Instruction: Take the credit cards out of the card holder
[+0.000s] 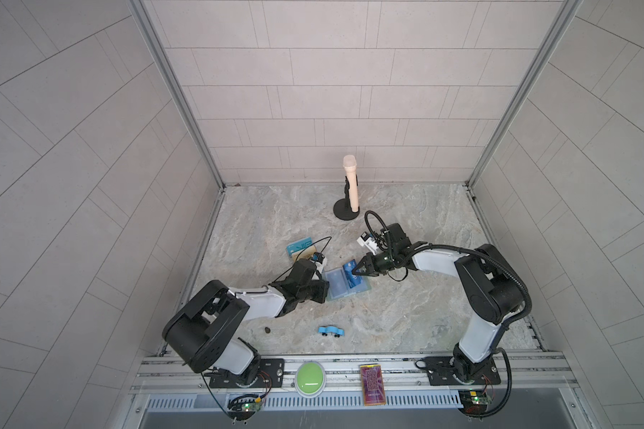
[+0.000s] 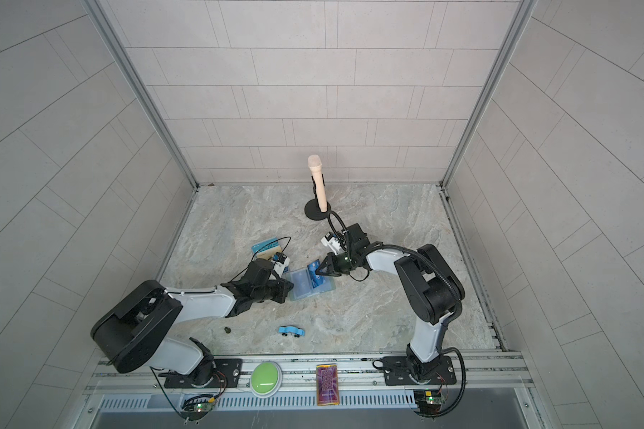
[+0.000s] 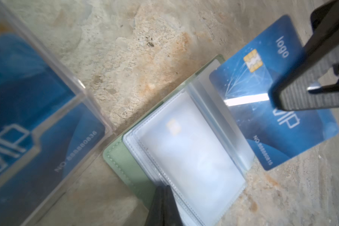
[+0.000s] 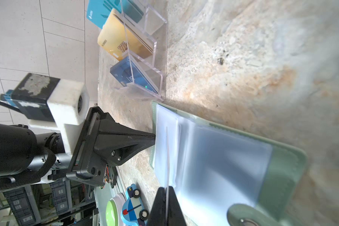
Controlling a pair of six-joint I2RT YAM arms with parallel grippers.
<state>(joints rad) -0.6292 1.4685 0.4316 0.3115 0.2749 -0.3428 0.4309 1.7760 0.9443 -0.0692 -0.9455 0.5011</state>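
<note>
Blue printed plastic chip card: fully out of mint-green card holder, long axis along the spine, outer edge pinched by right gripper; left gripper, pressed together, rests on holder's opposite edge.

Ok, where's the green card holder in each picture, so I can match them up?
In a top view: the card holder lies open near the middle.
In a top view: the card holder, near the middle too.
Left wrist: lower middle, clear pages up.
Right wrist: lower right.
Shared landmark: the clear card stand, next to it in all four.
</note>
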